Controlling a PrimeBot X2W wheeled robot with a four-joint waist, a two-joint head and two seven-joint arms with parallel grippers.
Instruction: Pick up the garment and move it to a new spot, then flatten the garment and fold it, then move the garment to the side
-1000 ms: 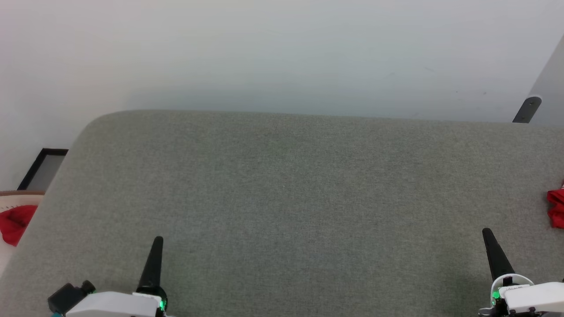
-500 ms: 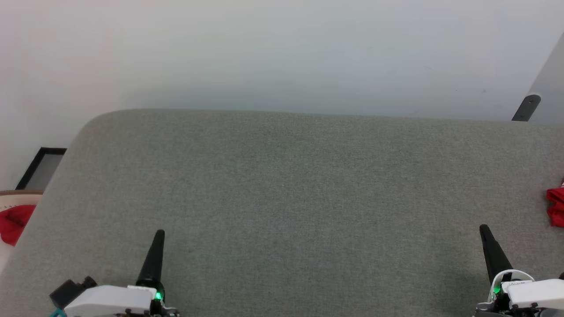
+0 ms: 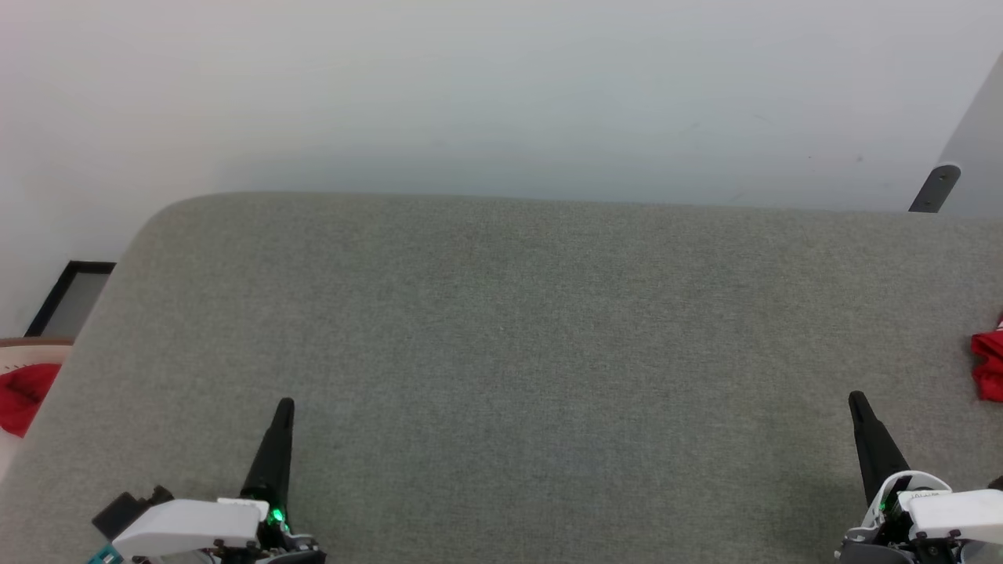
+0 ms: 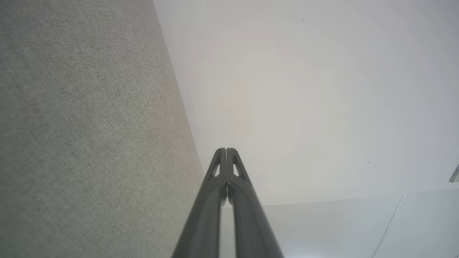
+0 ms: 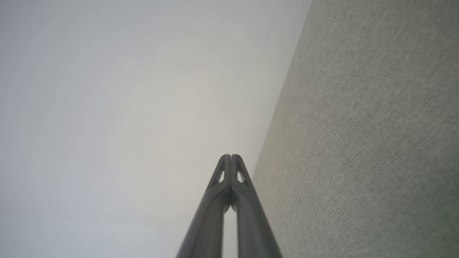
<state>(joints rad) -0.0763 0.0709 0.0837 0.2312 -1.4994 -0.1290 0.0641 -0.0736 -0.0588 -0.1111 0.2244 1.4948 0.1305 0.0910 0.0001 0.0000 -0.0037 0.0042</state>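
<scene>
Pointing up from the bottom corners of the head view, the left gripper [image 3: 284,406] and the right gripper [image 3: 856,398] each have their two long dark fingers pressed together, gripping nothing; both hang over a wide grey woven-fabric surface [image 3: 501,337] with a rounded far-left corner; farther out, the bright red soft garment [image 3: 987,366] lies crumpled at that surface's right side, cut off by the view's edge; off the left side, a plain red cloth [image 3: 23,389] lies lower down.
</scene>
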